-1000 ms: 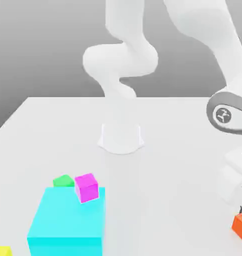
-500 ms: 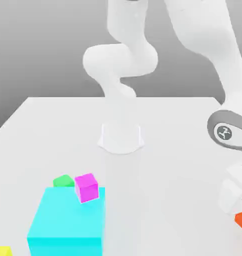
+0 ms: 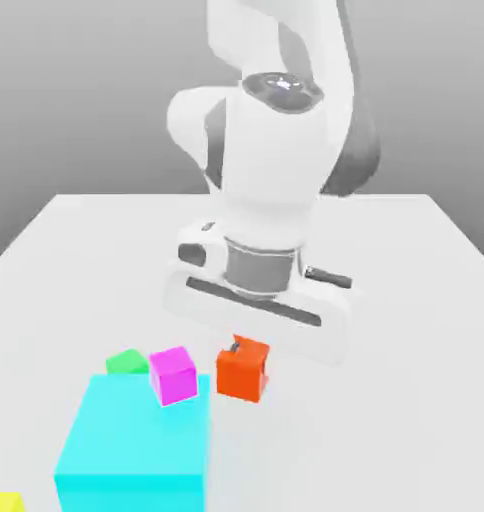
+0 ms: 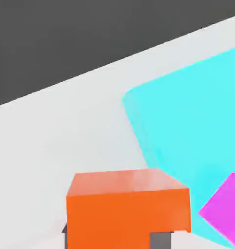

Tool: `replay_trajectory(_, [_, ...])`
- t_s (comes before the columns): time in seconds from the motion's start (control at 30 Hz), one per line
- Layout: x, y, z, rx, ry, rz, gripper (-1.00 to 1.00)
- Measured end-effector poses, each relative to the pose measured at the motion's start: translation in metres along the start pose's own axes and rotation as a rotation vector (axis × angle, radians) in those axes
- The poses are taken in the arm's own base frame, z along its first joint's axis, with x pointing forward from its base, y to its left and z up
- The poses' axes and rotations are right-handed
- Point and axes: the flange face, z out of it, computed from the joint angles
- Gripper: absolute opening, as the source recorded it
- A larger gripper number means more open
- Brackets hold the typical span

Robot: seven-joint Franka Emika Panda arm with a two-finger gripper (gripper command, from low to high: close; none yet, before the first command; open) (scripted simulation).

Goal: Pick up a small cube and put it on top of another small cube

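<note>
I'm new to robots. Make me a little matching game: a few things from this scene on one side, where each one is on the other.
Things:
1. orange-red cube
2. magenta cube
3. green block
4. cyan block

Places:
A. under the magenta cube
B. held in the hand
C. behind the cyan block
D. on a corner of the cyan block

Pairs: 1-B, 2-D, 3-C, 4-A

End effector [image 3: 244, 350] carried orange cube [image 3: 242, 372] (gripped) beside magenta.
</note>
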Motion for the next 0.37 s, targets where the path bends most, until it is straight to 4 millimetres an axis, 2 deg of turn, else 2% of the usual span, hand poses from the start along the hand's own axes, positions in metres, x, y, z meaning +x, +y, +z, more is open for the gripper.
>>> replay_trajectory(0.1, [0.036, 0.039, -0.013, 0.023, -0.04, 0.157, -1.0])
replay_trajectory(0.13, [0.043, 0.048, -0.011, 0.03, -0.051, 0.193, -1.0])
replay_trajectory(0.27, [0.048, 0.055, 0.03, 0.036, -0.06, 0.227, -1.0])
replay_trajectory(0.3, [0.047, 0.055, 0.041, 0.036, -0.061, 0.228, 1.0])
replay_trajectory(0.37, [0.047, 0.055, 0.041, 0.037, -0.061, 0.228, 1.0])
